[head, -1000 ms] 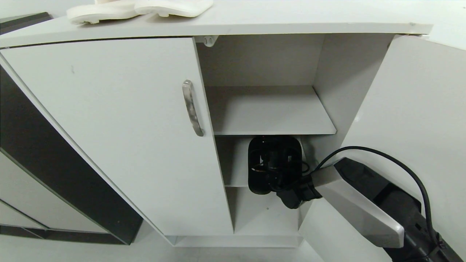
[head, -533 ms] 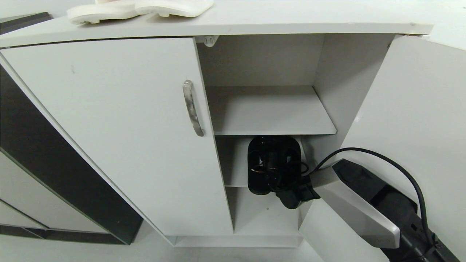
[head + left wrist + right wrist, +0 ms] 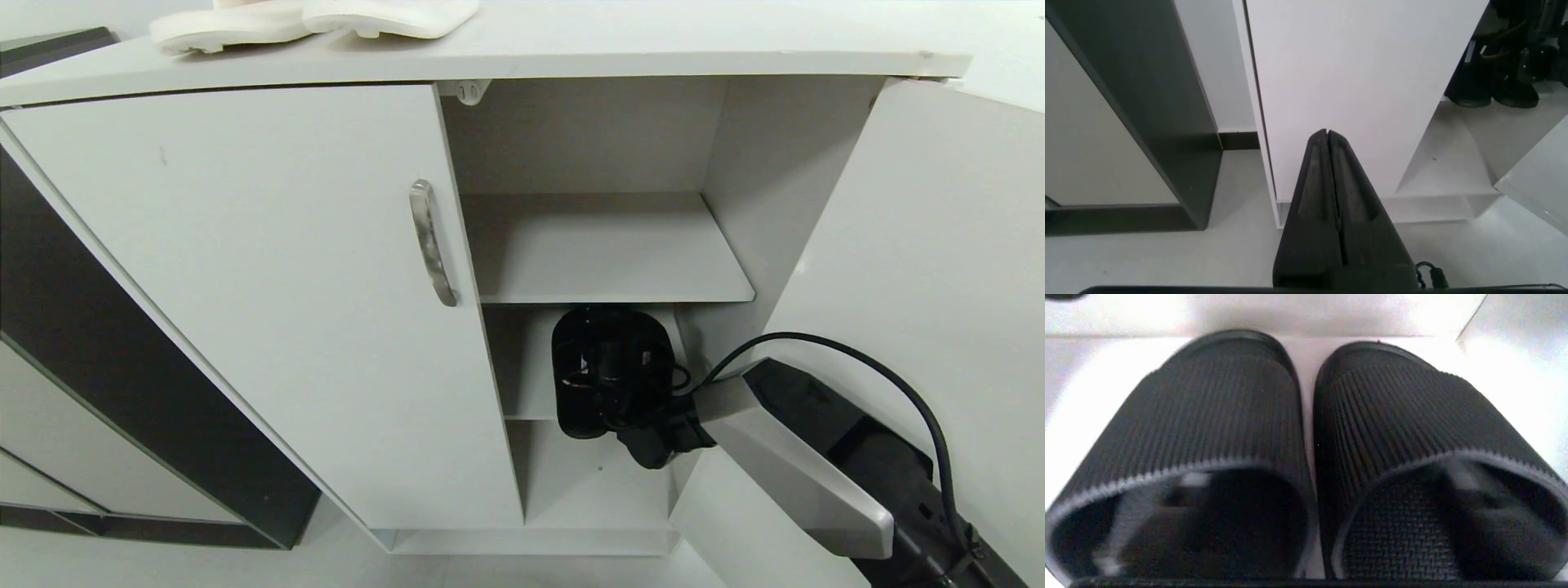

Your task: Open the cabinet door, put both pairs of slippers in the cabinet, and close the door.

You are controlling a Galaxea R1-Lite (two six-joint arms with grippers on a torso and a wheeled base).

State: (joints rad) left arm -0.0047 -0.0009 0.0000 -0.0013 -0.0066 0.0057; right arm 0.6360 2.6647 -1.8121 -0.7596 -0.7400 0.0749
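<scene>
**Black pair inside the cabinet, white pair on top**

Low before the cabinet's [image 3: 653,51] shut left door [image 3: 245,269], the left claw [image 3: 1327,145] is pressed fully closed and empty. Inside the cabinet, under its upper shelf [image 3: 604,253], the right claw [image 3: 633,412] meets the black slippers [image 3: 1208,416]; its grip is opening. They look light, soft and bendy, likely best pinched where their inner sides touch. The white slippers [image 3: 310,20] lie on the cabinet's top.
</scene>
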